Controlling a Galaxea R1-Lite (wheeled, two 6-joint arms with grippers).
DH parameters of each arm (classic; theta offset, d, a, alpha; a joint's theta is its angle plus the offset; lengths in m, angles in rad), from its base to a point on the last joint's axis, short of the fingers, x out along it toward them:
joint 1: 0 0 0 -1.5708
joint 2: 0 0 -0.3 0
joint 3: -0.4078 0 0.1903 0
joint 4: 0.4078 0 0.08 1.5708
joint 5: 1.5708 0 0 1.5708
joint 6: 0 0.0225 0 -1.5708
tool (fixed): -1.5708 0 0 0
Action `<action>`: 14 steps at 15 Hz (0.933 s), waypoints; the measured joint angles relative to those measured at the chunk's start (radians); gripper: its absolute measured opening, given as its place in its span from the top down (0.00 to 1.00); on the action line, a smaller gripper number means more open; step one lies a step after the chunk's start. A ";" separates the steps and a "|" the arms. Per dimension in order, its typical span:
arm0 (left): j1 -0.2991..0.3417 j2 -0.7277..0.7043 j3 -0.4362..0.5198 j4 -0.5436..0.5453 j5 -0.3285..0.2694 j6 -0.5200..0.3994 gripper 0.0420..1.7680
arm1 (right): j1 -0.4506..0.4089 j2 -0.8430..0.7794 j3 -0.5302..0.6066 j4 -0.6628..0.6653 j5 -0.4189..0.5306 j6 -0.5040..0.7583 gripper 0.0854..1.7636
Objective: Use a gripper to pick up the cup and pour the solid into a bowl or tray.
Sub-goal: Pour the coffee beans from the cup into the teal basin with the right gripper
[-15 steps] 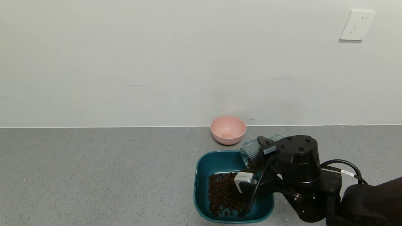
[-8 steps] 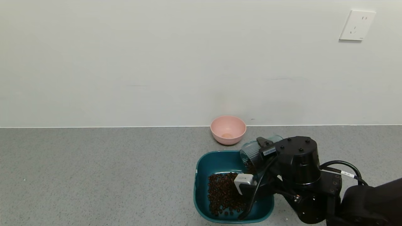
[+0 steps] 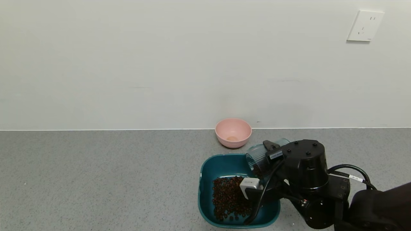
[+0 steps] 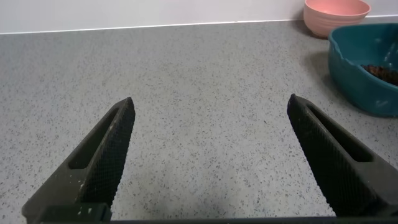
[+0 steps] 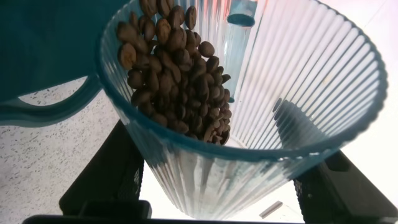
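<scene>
Some beans (image 5: 174, 74) left in tilted cup (image 3: 259, 156), R fingers (image 5: 106, 180) gripping

Right end effector (image 3: 264, 158) with wrist housing (image 3: 305, 163) dropped slightly and nudged right since 1.0 s ago; nearly no shift over the last 0.5 s. Ribbed cup (image 3: 258, 157) it clamps moved with it, mouth tipped a touch lower over the teal basin (image 3: 205, 199). White wrist camera block (image 3: 249, 184) sits a bit lower over the coffee beans (image 3: 226, 197). Bean pile in the basin looks about the same size; cannot tell if more fell.
</scene>
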 joint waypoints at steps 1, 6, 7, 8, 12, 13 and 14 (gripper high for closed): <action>0.000 0.000 0.000 0.000 0.000 0.000 0.00 | -0.002 0.000 0.000 0.000 0.000 0.000 0.24; 0.000 0.000 0.000 0.000 0.000 0.000 0.00 | -0.013 -0.010 0.012 -0.010 0.000 -0.005 0.24; 0.000 0.000 0.000 0.000 0.000 0.000 0.00 | -0.008 -0.011 0.013 -0.010 0.000 -0.007 0.24; 0.000 0.000 0.000 0.000 0.000 0.000 0.00 | -0.004 -0.012 0.013 -0.013 -0.001 -0.011 0.24; 0.000 0.000 0.000 0.000 0.000 0.000 0.00 | -0.010 -0.014 0.019 -0.027 -0.001 -0.016 0.24; 0.000 0.000 0.000 0.000 0.000 0.000 0.00 | -0.014 -0.016 0.022 -0.030 -0.001 -0.015 0.24; 0.000 0.000 0.000 0.000 0.000 0.000 0.00 | -0.017 -0.018 0.025 -0.030 0.000 -0.007 0.24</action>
